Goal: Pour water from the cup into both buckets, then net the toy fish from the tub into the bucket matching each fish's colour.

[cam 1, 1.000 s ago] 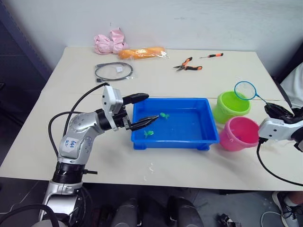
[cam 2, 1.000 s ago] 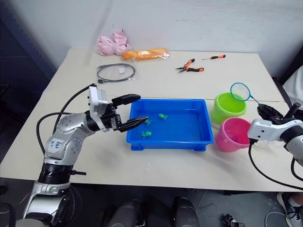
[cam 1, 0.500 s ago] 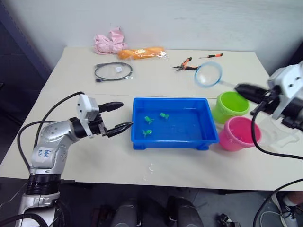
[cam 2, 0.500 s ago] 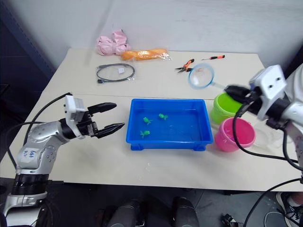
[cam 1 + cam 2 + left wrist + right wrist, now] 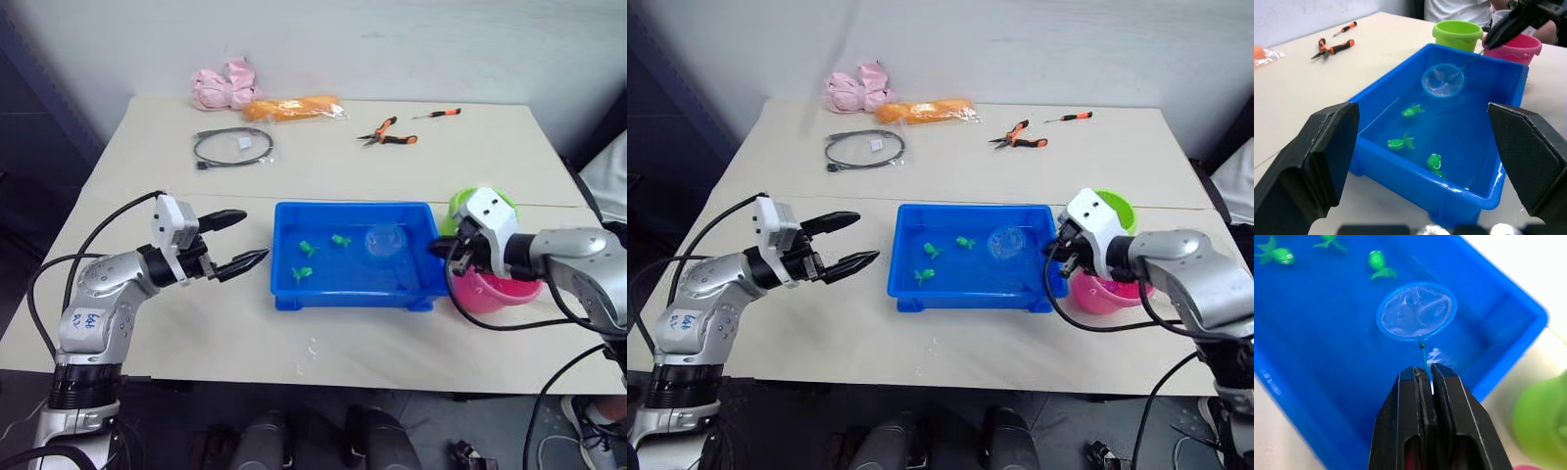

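With three small green plastic toy fish unnetted in the shallow blue plastic tub, the right gripper gripped the blue-rimmed mesh net inside it, while the left gripper hung spread and empty left of the tub.

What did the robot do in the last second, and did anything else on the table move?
The right gripper, shut on the net handle, swung the net from beside the green bucket, up over the table, then down into the blue tub. The left gripper, open, drew back from the tub's edge. The three green fish, both buckets and the tools stayed put.
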### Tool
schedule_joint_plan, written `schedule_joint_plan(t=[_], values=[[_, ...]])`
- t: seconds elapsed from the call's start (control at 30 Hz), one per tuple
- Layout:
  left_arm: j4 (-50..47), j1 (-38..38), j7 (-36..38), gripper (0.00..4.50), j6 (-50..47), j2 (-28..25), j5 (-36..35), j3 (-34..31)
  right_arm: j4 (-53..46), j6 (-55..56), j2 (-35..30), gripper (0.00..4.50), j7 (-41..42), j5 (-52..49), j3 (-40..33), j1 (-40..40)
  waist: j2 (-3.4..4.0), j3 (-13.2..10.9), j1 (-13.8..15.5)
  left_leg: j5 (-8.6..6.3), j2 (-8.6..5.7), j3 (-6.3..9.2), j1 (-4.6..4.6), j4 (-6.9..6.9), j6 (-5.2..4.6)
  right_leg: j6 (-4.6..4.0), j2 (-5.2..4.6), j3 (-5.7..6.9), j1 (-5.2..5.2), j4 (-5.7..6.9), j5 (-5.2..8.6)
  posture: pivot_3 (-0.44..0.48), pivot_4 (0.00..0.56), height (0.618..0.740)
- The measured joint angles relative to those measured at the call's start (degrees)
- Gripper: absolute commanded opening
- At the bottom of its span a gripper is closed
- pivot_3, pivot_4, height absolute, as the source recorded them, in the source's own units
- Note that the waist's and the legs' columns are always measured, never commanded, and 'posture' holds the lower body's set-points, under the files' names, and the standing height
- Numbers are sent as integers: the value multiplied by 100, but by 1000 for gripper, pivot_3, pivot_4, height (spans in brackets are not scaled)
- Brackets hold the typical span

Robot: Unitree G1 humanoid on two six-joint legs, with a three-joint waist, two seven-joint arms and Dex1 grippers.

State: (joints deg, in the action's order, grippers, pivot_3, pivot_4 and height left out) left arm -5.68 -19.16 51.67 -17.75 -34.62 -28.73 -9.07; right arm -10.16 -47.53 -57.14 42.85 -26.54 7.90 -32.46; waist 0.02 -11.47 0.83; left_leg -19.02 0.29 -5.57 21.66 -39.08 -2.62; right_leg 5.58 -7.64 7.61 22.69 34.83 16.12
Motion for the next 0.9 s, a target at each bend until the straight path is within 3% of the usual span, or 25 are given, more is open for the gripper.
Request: schedule_joint_plan(t=[0.3,0.63,0.9], values=[[-257,89,-36,4467,-110,-76,-3,-5,537,-155,947,0,-11,718,741,-481,-1,1,-70,1,-2,0,2,0,3,0,1,1,2,3,0,0,150,740],[-255,9,-83,4467,-186,-117,-64,-114,839,-12,1998,0,-445,1014,648,-545,-1,1,-98,2,-1,-1,2,0,4,0,6,1,6,11,0,0,150,740],[-251,-36,-69,4467,-219,-109,-64,-111,525,-42,2111,0,-266,731,48,-286,-1,1,-91,2,-2,1,4,1,4,0,6,1,7,10,0,0,150,740]])
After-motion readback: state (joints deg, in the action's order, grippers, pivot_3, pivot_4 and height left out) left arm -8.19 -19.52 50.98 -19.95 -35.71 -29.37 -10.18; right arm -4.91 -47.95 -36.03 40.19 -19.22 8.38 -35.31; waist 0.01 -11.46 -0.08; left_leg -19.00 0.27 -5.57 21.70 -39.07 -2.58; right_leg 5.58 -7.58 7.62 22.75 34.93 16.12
